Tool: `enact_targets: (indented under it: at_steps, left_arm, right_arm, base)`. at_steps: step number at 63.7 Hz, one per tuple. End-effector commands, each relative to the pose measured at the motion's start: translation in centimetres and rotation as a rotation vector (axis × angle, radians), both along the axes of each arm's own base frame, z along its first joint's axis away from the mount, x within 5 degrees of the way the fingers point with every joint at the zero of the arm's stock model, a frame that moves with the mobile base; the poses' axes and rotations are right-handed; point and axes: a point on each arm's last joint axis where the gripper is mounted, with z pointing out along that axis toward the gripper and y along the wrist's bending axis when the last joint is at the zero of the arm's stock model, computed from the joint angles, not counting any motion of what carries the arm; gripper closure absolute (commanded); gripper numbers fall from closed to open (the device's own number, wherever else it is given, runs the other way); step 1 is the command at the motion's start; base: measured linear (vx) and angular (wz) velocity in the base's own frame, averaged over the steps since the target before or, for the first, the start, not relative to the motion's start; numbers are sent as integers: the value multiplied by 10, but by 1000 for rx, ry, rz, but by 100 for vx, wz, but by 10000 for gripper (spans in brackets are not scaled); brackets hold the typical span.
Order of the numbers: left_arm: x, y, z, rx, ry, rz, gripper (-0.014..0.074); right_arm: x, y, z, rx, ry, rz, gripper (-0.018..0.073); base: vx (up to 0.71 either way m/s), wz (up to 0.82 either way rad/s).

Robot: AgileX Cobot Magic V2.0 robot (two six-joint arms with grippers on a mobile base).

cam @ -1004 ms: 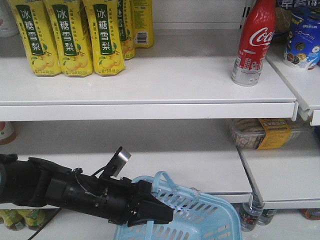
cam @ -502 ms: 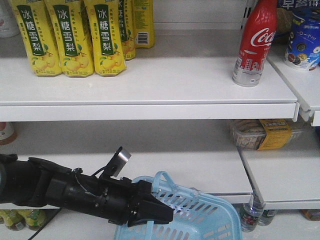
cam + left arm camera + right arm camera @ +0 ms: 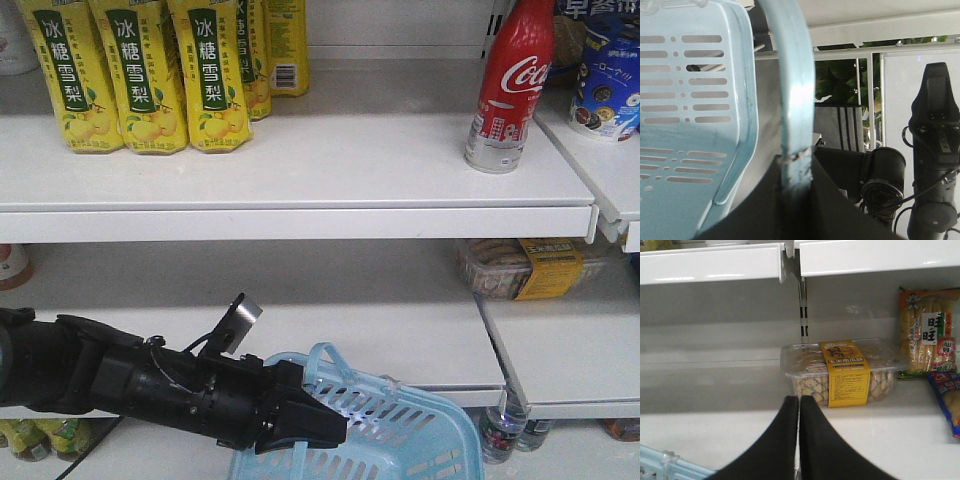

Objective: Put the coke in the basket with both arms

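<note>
Coke bottle stands on upper shelf, right of yellow pear-drink bottles. Left gripper clamps basket handle below; right gripper closed, empty, facing biscuit box. Nothing has moved since earlier.

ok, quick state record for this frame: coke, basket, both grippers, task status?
coke: upright at right end of upper shelf, untouched
basket: low in front of the shelves, hanging from its handle
left gripper: shut on the handle
right gripper: shut, empty, pointing toward snack box on middle shelf
task status: coke not yet in basket
</note>
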Motion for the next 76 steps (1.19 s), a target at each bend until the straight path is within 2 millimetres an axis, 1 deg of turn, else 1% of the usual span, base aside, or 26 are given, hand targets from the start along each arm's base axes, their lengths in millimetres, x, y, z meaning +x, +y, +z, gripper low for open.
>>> enact_targets:
  at_steps: [1, 28, 42, 48, 53, 59, 66, 71, 76]
  left_arm:
    - [3, -4, 28, -142, -27, 28, 603]
    - [3, -4, 28, -142, -27, 28, 603]
    - [3, -4, 28, -142, -26, 28, 603]
    - [3, -4, 28, -142, -26, 28, 603]
    - [3, -4, 28, -142, -26, 28, 603]
    - [3, -4, 28, -142, -26, 28, 603]
    - [3, -4, 28, -142, -26, 28, 603]
    - [3, -4, 28, -142, -26, 28, 603]
    - [3, -4, 28, -142, -26, 28, 603]
  right_arm:
    - [-1, -1, 4, -17, -85, -13, 568]
    - [-1, -1, 5, -11, -90, -13, 568]
    - [-2, -1, 15, -7, -126, -14, 568]
    - [-3, -1, 29, -7, -116, -10, 568]
    - [0, -1, 40, -10, -113, -11, 568]
    - [6, -1, 61, -14, -137, -14, 568]
    - [17, -1, 84, -13, -116, -14, 568]
    - [27, 0, 97, -9, -92, -14, 568]
    - [37, 0, 105, -13, -66, -14, 568]
  base:
    - [0, 0]
    - [0, 0]
    - [0, 0]
    - [0, 0]
    - [0, 0]
    - [0, 0]
    - [0, 0]
    - [0, 0]
    - [0, 0]
